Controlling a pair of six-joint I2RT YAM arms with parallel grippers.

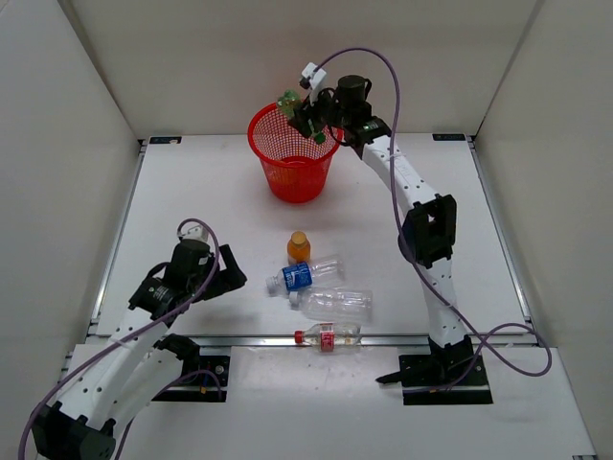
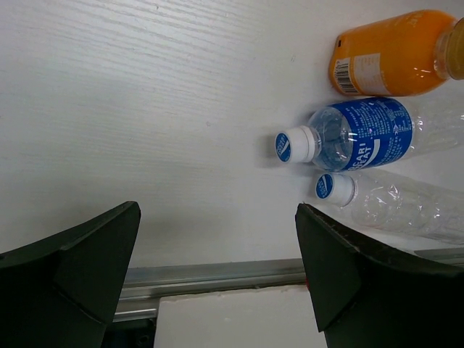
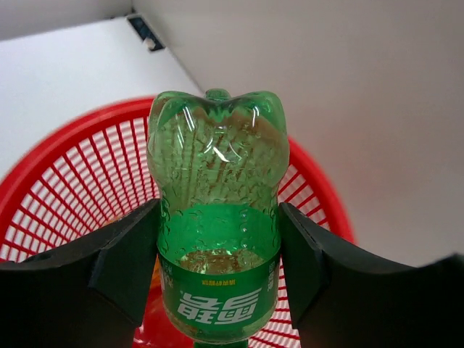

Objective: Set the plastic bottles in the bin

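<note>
The red mesh bin [image 1: 292, 158] stands at the back of the table. My right gripper [image 1: 308, 120] is shut on the green bottle [image 1: 291, 100] and holds it over the bin's far rim. In the right wrist view the green bottle [image 3: 217, 217] sits between the fingers, with the bin [image 3: 80, 196] below it. An orange bottle [image 1: 298, 247] stands mid-table, a clear bottle with a blue label [image 1: 303, 275] and a plain clear bottle [image 1: 335, 303] lie by it, and a clear bottle with a red cap [image 1: 329, 335] lies at the table's near edge. My left gripper [image 1: 228, 273] is open and empty, left of them.
The left wrist view shows the orange bottle [image 2: 391, 54], the blue-label bottle [image 2: 362, 134] and the plain clear bottle [image 2: 395, 206] up and to the right of the open gripper [image 2: 217, 246]. A metal rail [image 2: 217, 279] runs along the table's near edge. White walls enclose the table.
</note>
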